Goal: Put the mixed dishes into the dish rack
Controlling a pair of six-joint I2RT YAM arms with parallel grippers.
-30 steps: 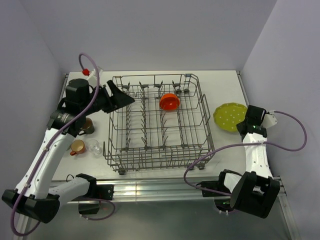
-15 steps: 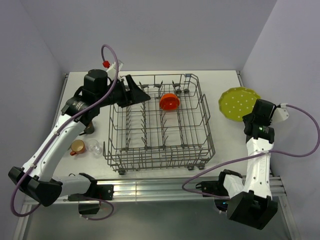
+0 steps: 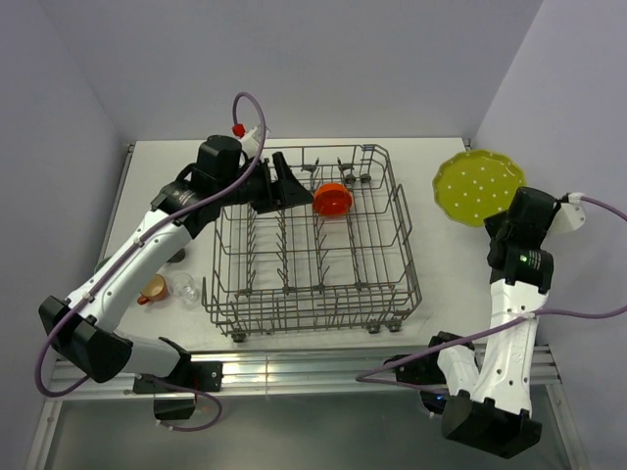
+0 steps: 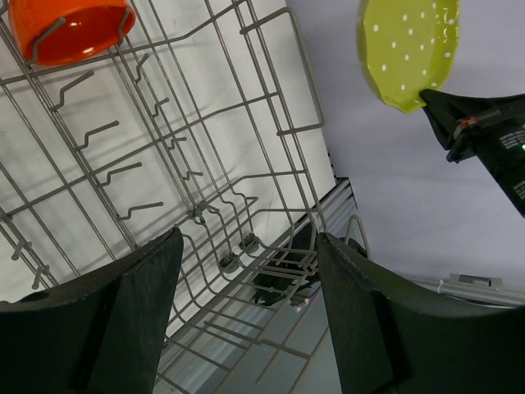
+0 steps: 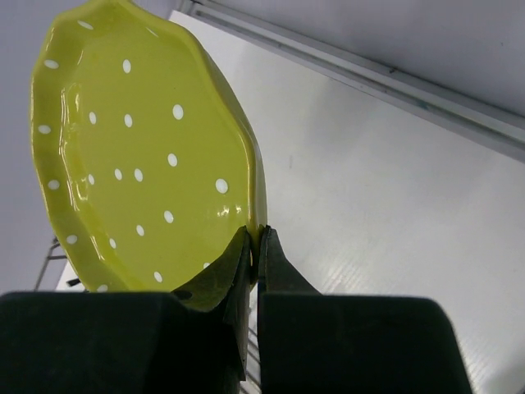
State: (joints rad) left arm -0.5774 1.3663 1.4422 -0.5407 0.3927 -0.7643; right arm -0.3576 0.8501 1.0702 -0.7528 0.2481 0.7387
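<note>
Yellow-green scalloped plate with white dots [image 5: 139, 164]: aloft, tilted, right of the grey wire dish rack [image 3: 404, 245], clear of the white counter [image 3: 446, 269]. Right claw [image 5: 254, 246]: pinched narrow on its rim. Left claw [image 4: 250, 246]: wide, empty, over the rack's far-left corner, beside the orange bowl [image 3: 332, 199]. Advice: turn the plate upright, lower it between two tines, release once seated.

rack [image 3: 313, 290]: bare metal wire, dull sheen. plate [image 5: 139, 164]: smooth glossy glaze, looks ceramic. bowl [image 4: 70, 25]: glossy, smooth. counter [image 5: 377, 189]: matt, faintly textured. left gripper [image 4: 250, 242]: matt black, probably plastic.
</note>
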